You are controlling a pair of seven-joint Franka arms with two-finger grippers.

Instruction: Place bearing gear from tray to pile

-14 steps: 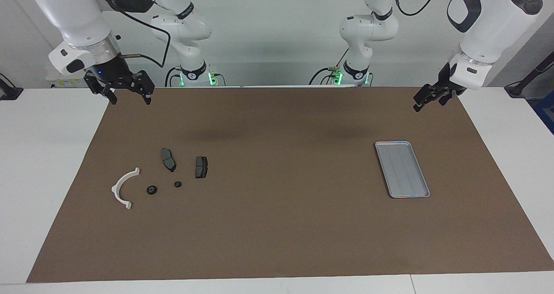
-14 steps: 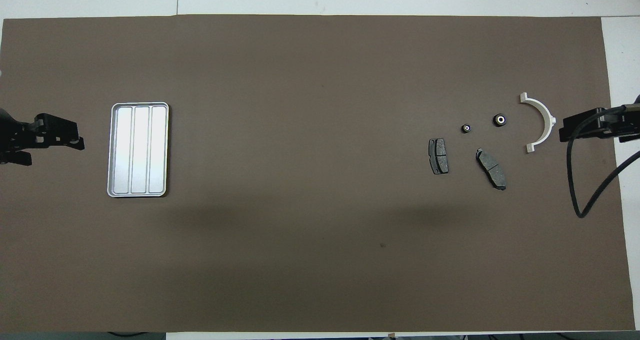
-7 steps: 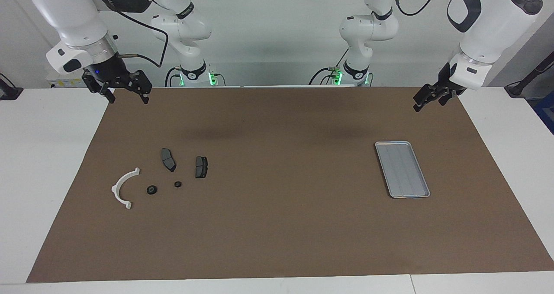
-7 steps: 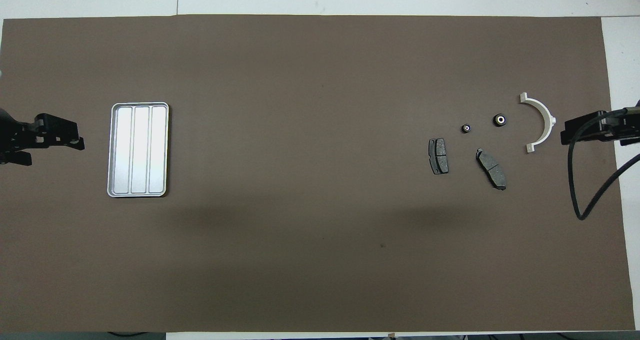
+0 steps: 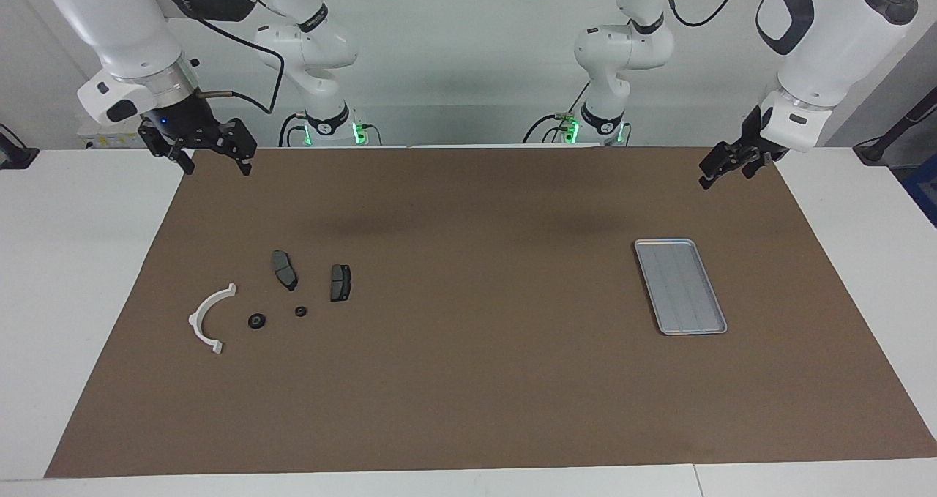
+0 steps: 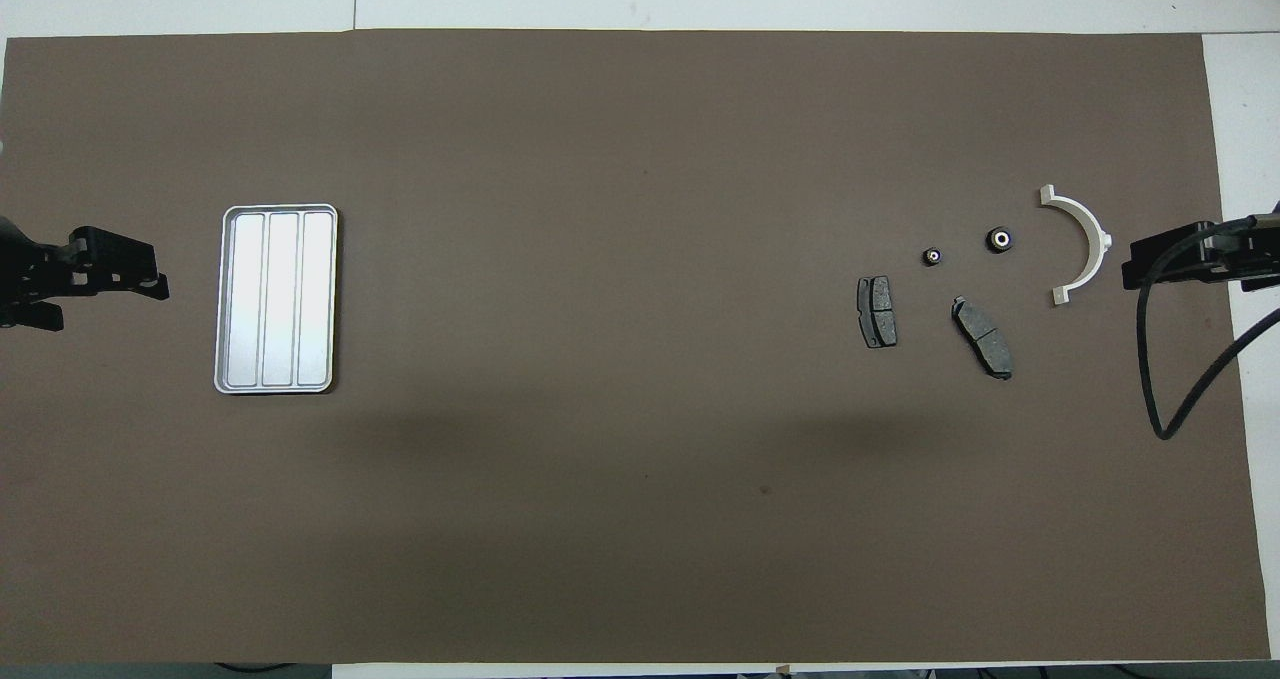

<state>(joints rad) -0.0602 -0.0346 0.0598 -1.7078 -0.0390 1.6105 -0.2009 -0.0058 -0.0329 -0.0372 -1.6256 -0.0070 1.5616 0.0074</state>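
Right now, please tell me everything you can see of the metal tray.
The tray is a flat, silvery-grey metal rectangle with rounded corners, a low raised rim and two lengthwise ribs that split its floor into three strips. It lies flat on the brown mat, toward the left arm's end of the table. It holds nothing, and nothing touches it.

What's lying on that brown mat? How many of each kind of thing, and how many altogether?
Metal tray: 1
White curved bracket: 1
Dark grey pads: 2
Small black round gears: 2
Total: 6
The tray holds nothing; the other five lie grouped toward the right arm's end.
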